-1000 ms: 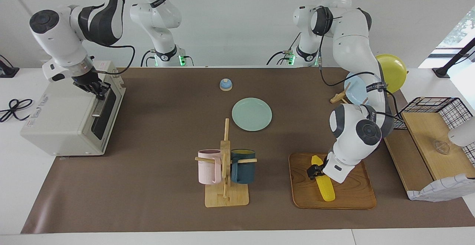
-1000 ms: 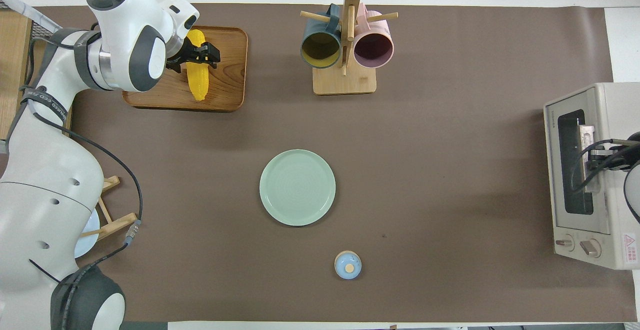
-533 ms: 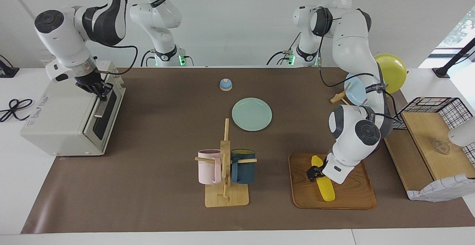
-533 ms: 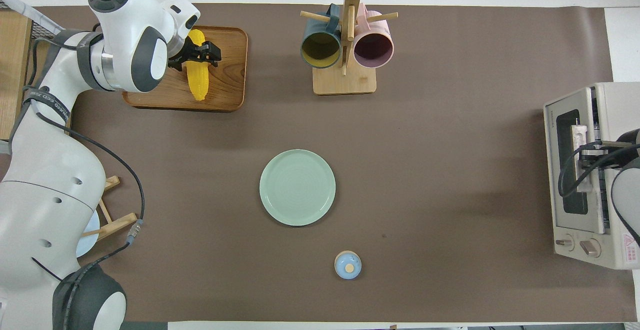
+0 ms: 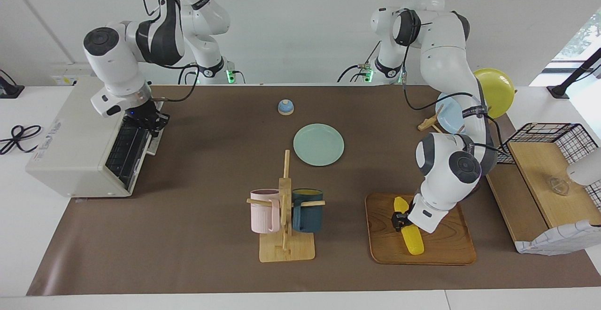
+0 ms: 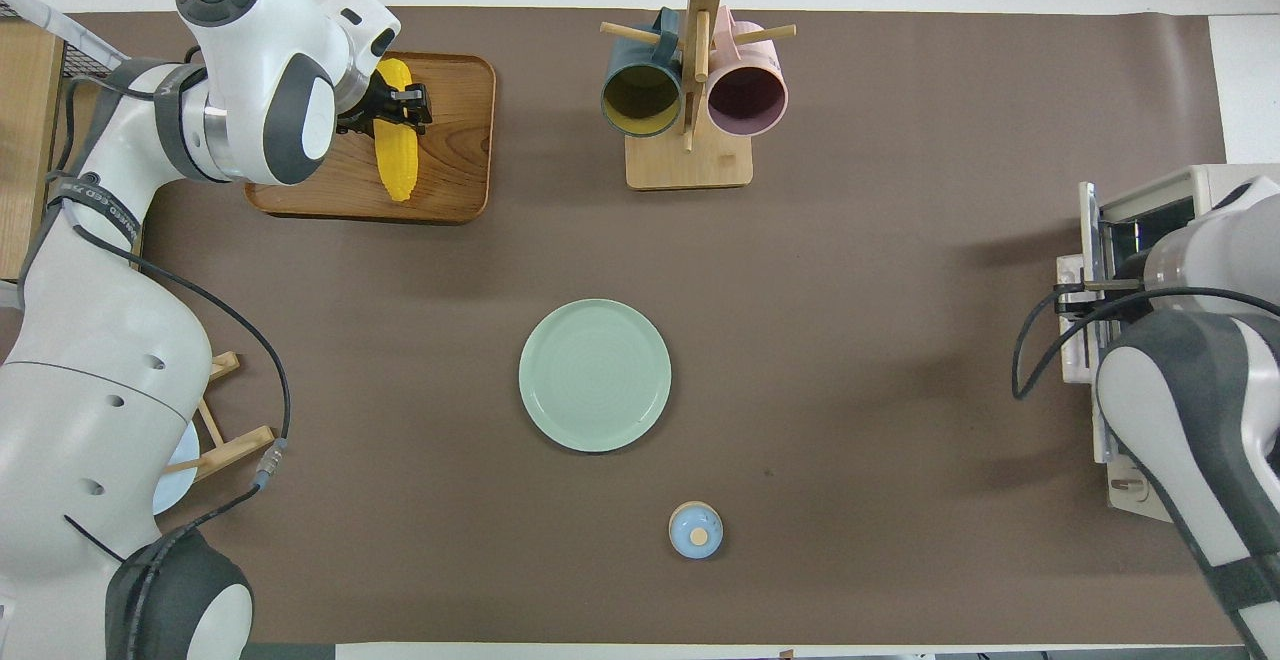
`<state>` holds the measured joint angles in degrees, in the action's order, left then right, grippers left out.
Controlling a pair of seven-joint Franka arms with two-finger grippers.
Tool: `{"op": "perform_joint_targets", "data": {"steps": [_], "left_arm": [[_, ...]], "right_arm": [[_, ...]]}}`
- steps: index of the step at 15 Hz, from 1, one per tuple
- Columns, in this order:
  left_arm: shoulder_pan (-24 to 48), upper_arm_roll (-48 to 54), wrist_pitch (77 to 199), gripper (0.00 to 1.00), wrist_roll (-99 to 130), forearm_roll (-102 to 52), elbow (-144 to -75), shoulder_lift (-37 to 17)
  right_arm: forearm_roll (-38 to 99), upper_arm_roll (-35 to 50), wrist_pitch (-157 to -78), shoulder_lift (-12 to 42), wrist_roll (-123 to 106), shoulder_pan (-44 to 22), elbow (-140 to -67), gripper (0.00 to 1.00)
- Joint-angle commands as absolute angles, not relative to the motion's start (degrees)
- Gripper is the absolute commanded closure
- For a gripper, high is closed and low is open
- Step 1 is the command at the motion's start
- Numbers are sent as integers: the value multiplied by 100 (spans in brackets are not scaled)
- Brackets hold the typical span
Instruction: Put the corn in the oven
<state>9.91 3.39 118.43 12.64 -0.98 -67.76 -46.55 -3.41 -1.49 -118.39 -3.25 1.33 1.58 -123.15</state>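
Closing on the corn (image 5: pixel 407 226) across its long axis, my left gripper (image 5: pixel 397 221) is around mid-cob; right gripper (image 5: pixel 152 123), closed on the door handle, holds the oven (image 5: pixel 70 152) open.

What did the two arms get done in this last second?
The right hand, shut on the oven door's handle, pulled the door down and open, baring the wire rack. The left hand began to close on the corn, which still lies on the wooden tray. Plate, mugs and bell stayed put.
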Motion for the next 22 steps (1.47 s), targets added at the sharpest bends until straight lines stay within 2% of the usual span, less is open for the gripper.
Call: {"op": "perform_joint_targets", "data": {"steps": [1, 4, 6, 8, 11, 13, 17, 20, 22], "left_arm": [[993, 316, 11848, 100, 1239, -53, -6803, -4615], [984, 308, 11559, 100, 1379, -324, -6890, -4343], [897, 308, 11191, 100, 1590, -649, -7197, -3817], [905, 308, 10996, 100, 1827, -843, -7827, -3063], [1089, 325, 10960, 100, 2116, -879, -9207, -1719], [1387, 334, 10619, 100, 2328, -879, -9648, -1189], [2327, 334, 10739, 100, 3136, -888, -10412, -608], [2855, 343, 11834, 100, 3225, -888, -11413, -203], [3224, 343, 12487, 100, 3278, -888, -11741, -245]], "right_arm": [[-370, -228, -12814, 369, 149, 116, -12366, 100], [-343, -220, -13025, 369, 334, 9, -12620, 100], [-334, -220, -13252, 395, 334, 9, -12779, 100], [-325, -220, -13647, 431, 351, 0, -13042, 100], [-116, -220, -13676, 431, 396, -70, -13087, 100], [43, -220, -13693, 431, 422, -219, -13131, 100], [272, -220, -13728, 615, 431, -202, -13148, 100], [369, -220, -13817, 712, 675, -394, -13096, 100], [369, -220, -13694, 729, 930, -623, -12904, 100]]}}
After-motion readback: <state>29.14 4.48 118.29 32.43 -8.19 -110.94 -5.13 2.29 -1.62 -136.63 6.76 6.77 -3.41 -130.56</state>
